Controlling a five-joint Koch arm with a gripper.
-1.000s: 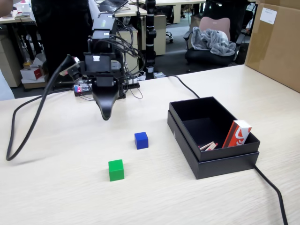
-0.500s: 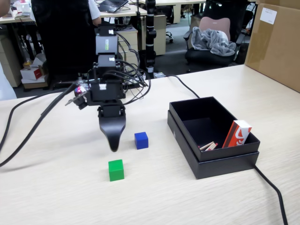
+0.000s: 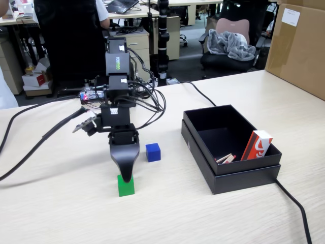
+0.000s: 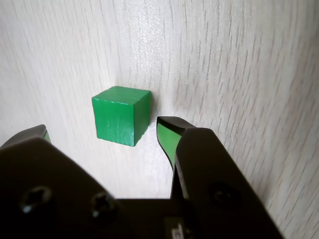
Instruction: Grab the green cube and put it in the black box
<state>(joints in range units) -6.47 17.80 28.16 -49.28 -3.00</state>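
Hovering over the green cube (image 4: 121, 115), the gripper (image 4: 102, 130) had its jaws apart, straddling it without touching. Cube sat on the table, left of the blue cube (image 3: 153, 152) in the fixed view. Risk: the right tip looked close to the cube's corner, so closing could twist it out.

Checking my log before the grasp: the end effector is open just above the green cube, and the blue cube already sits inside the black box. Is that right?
Not quite. The blue cube is not inside the black box; the fixed view shows it on the table, beside the arm. The rest holds: the end effector is open just above the green cube, as the wrist view shows.
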